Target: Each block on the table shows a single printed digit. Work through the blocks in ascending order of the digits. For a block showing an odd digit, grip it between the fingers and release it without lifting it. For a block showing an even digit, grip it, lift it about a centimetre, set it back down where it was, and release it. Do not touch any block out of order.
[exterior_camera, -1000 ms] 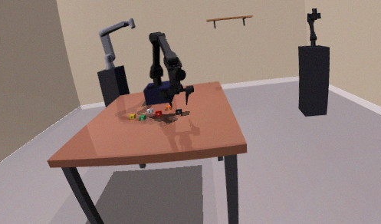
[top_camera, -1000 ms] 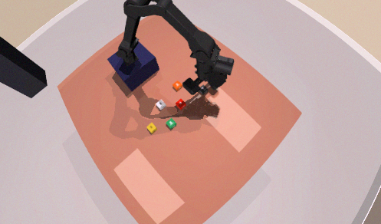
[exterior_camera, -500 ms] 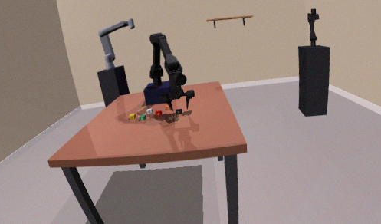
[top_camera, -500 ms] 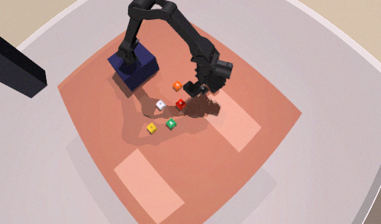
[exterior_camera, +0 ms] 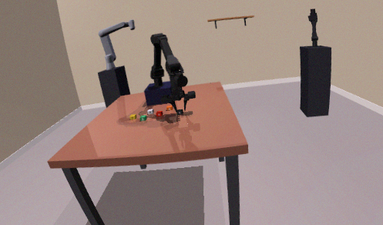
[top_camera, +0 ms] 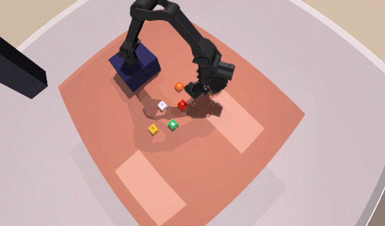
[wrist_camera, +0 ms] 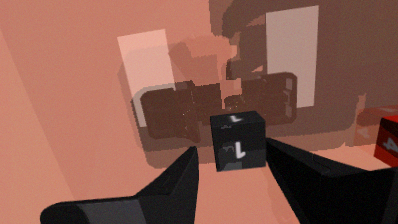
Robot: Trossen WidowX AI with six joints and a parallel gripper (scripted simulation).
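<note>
The black block (wrist_camera: pixel 238 145) (exterior_camera: pixel 179 112) shows a 1 in the wrist view. My gripper (wrist_camera: pixel 229 148) (exterior_camera: pixel 180 110) (top_camera: pixel 204 91) is open, its fingers partly closed on either side of this block. The right finger's tip is at the block's edge, and a gap shows at the left. The red block (top_camera: pixel 182 104) (exterior_camera: pixel 159 113) (wrist_camera: pixel 388 142) shows a 4 at the wrist view's right edge. Orange (top_camera: pixel 179 86) (exterior_camera: pixel 169 108), white (top_camera: pixel 162 105) (exterior_camera: pixel 150 112), green (top_camera: pixel 173 124) (exterior_camera: pixel 143 118) and yellow (top_camera: pixel 153 129) (exterior_camera: pixel 132 117) blocks stand apart; their digits are too small to read.
The arm's dark blue base (top_camera: pixel 144 75) (exterior_camera: pixel 153 95) stands at the back of the table (top_camera: pixel 208 174) (exterior_camera: pixel 146 144). Two pale rectangles (top_camera: pixel 239 128) (top_camera: pixel 150 190) show on the table top. The arm's shadow falls around the blocks.
</note>
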